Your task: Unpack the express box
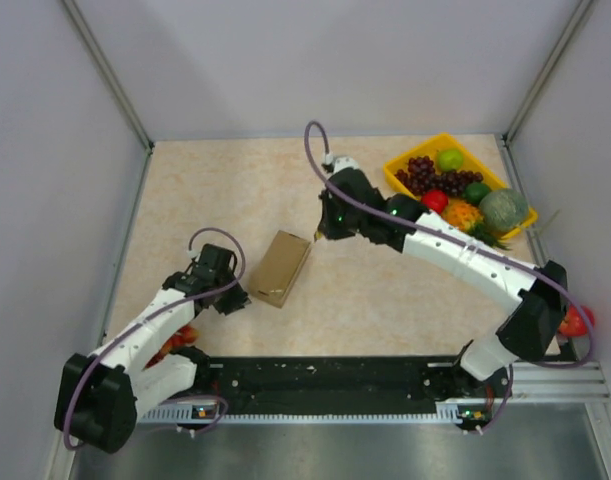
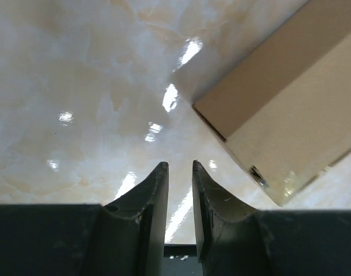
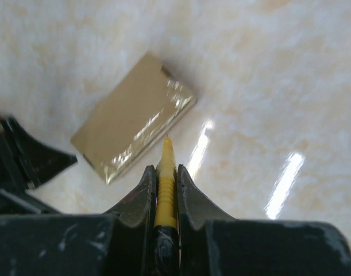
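The express box (image 1: 280,268), a flat brown carton with clear tape along its seam, lies closed on the marble-look table; it also shows in the right wrist view (image 3: 135,126) and the left wrist view (image 2: 296,109). My left gripper (image 1: 231,297) hovers just left of the box's near end. Its jaws (image 2: 179,165) stand a narrow gap apart with nothing between them. My right gripper (image 1: 320,232) is at the box's far right corner, shut on a yellow cutter (image 3: 166,150). The cutter's tip points at the box's taped edge.
A yellow tray (image 1: 415,150) with grapes and other fruit stands at the back right. A red object (image 1: 577,320) lies by the right arm's base and another red object (image 1: 175,345) under the left arm. Walls close in on three sides.
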